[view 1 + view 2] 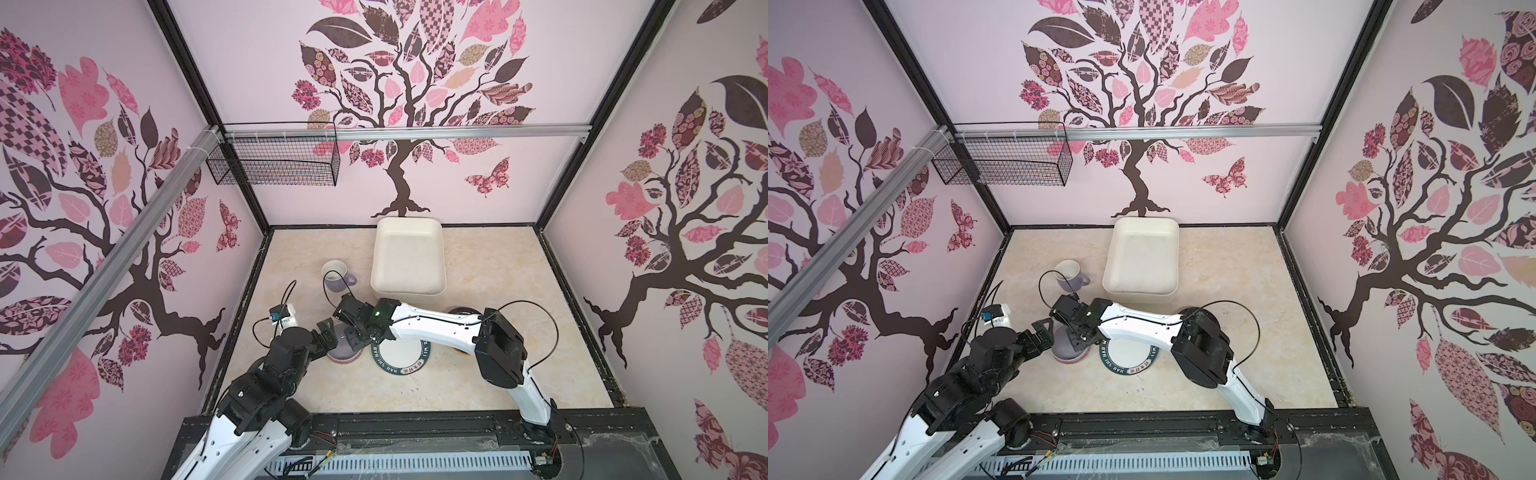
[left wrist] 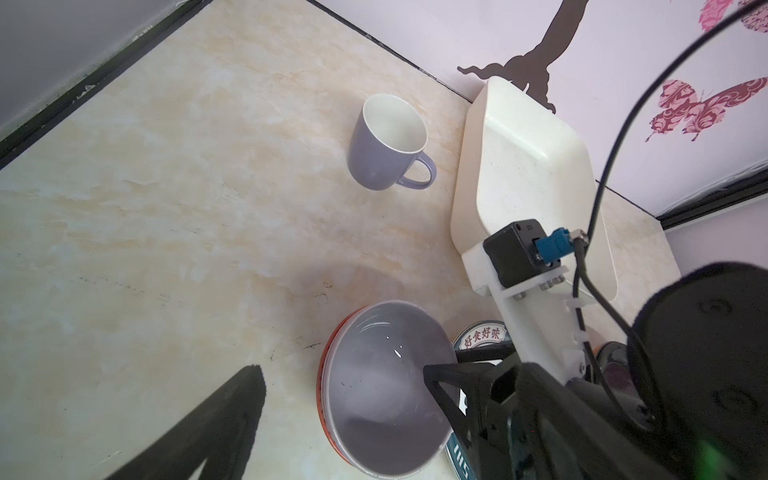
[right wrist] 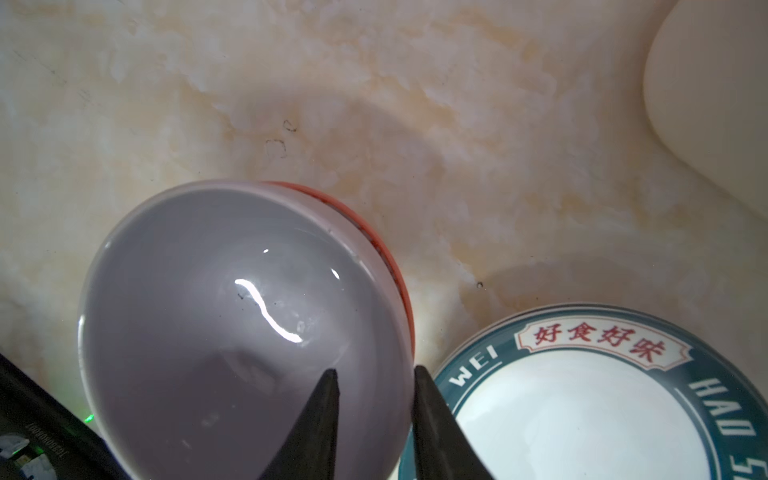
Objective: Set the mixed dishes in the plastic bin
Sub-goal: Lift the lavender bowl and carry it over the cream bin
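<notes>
Lavender bowl [image 3: 208, 311], one, rim straddled by right end effector [image 3: 375, 372], left end effector [image 1: 330, 332] apart, one lavender mug [image 1: 336, 277]

one mug [image 1: 332, 284], two bowls [image 3: 208, 332], one bin [image 1: 407, 291]

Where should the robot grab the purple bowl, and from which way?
Probably by its rim, from above, one finger inside and one outside. The lavender bowl is wide, smooth and open-side up, nested in the orange-patterned bowl, so only the thin rim offers a pinch. The right gripper straddles the rim on the side by the green-rimmed plate.
</notes>
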